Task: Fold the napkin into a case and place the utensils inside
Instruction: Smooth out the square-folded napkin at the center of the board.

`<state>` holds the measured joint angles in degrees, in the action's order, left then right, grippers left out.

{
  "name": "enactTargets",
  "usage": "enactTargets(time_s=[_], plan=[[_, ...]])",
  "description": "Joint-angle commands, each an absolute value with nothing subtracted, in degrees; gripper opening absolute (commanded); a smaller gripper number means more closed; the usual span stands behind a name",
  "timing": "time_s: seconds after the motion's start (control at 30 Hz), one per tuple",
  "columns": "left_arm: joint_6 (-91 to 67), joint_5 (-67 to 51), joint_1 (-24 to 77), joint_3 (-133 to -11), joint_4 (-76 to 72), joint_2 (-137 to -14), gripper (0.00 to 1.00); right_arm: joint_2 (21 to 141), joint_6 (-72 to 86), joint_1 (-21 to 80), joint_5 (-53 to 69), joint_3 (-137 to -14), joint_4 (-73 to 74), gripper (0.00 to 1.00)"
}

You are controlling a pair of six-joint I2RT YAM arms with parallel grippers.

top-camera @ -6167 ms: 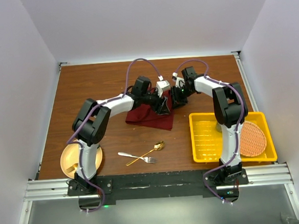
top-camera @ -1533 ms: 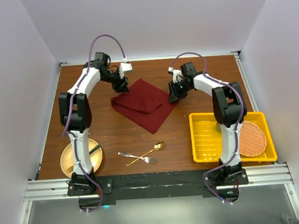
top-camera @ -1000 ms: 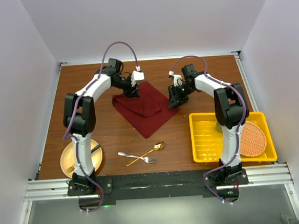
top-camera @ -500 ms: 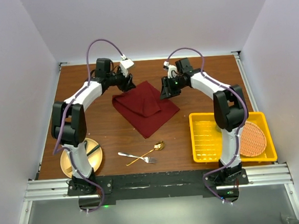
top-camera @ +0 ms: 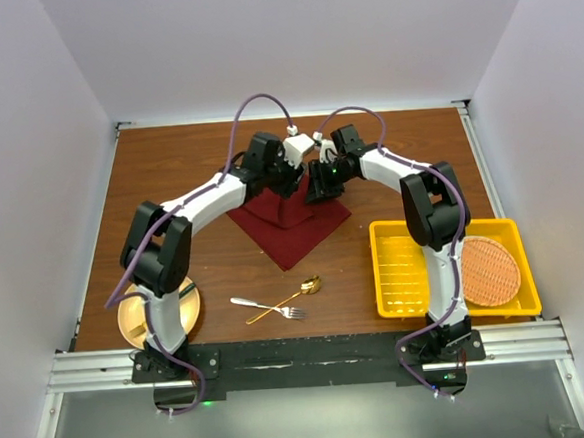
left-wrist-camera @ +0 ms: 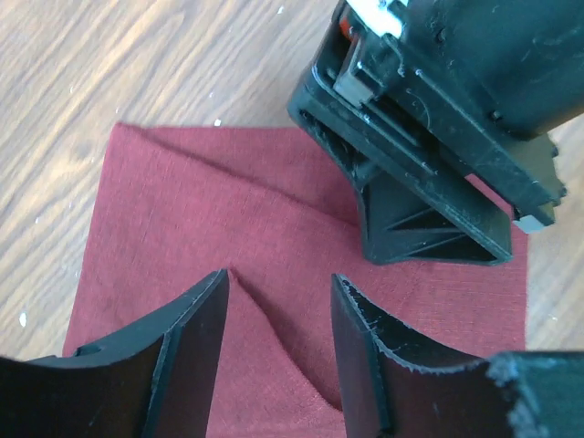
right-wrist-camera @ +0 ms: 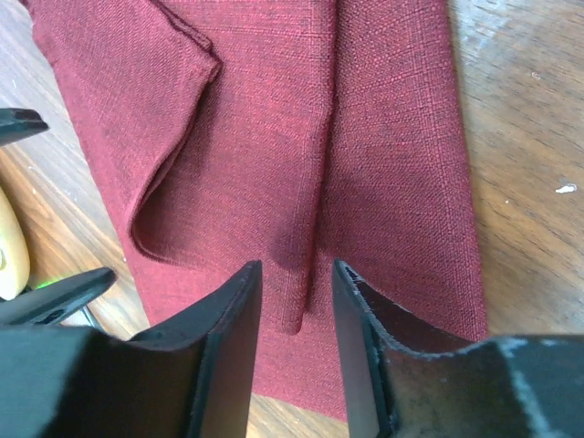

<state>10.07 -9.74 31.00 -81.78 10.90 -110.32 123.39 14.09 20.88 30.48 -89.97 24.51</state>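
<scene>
Left gripper jaws apart | right gripper jaws apart | napkin ridge between each pair

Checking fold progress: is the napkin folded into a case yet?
Partly folded, no case yet: the napkin is a broad layered patch with loose creases; fork and spoon lie off it.

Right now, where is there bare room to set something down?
Bare wood: the far left corner behind the left arm, the far right corner behind the yellow tray, and a small patch between the spoon and that tray. Crowded: mid-table, where the left end effector and right end effector meet over the napkin.
</scene>
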Motion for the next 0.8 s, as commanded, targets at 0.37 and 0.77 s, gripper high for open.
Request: enactTargets(time_s=[0.37, 0.77], plan=[[6.6, 7.5, 33.0, -87.7, 15.4, -118.3, 0.49, 124.2, 20.0, 21.2, 30.9, -88.0, 21.2, 0.34], [6.9, 8.7, 33.0, -90.4, 19.1, -121.7, 0.47, 125.6, 21.3, 21.1, 30.8, -88.2, 20.7, 0.13]])
